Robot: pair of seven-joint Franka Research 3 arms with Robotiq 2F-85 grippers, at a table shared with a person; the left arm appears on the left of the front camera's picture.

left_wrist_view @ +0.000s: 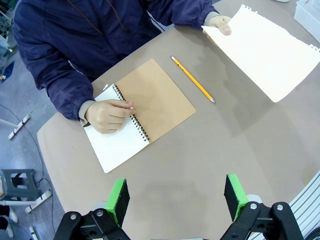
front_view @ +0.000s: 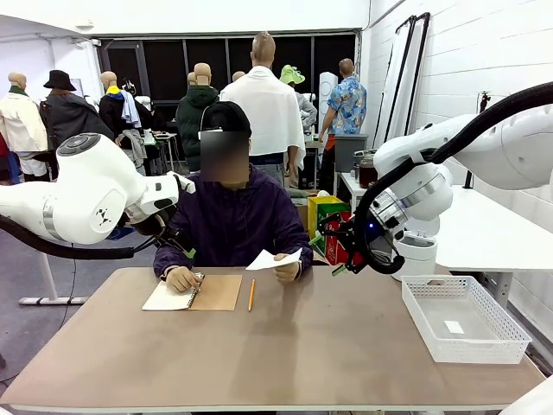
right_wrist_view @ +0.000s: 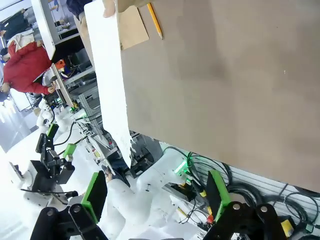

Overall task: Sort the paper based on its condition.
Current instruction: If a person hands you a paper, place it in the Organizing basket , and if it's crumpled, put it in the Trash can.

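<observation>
Front view first, Ben: where is the paper [front_view: 273, 258]?

Off the table [front_view: 346, 363], Mira. The person's hand [front_view: 286, 269] holds one sheet up at the far side, near the pencil [front_view: 251, 294] and the notepad [front_view: 195, 292]. It looks flat, with one ragged torn edge, so I'd call it good rather than crumpled.

And the grippers?

Both empty. The left gripper [left_wrist_view: 176, 189] has its fingers spread wide above the table, looking down on the notepad. The right gripper [right_wrist_view: 156, 192] is spread just as wide and sees the sheet nearly edge-on.

Which one takes it?

The right, I think; the mesh tray [front_view: 464, 318] sits on its side of the table.

How should it go in?

Aim for the free end, well apart from the person's fingers. Bring the pads to either face of the sheet, not against its edge, or it will buckle. Close gently on the margin, then wait for the hand to let go before pulling, since a tug could tear it.
</observation>
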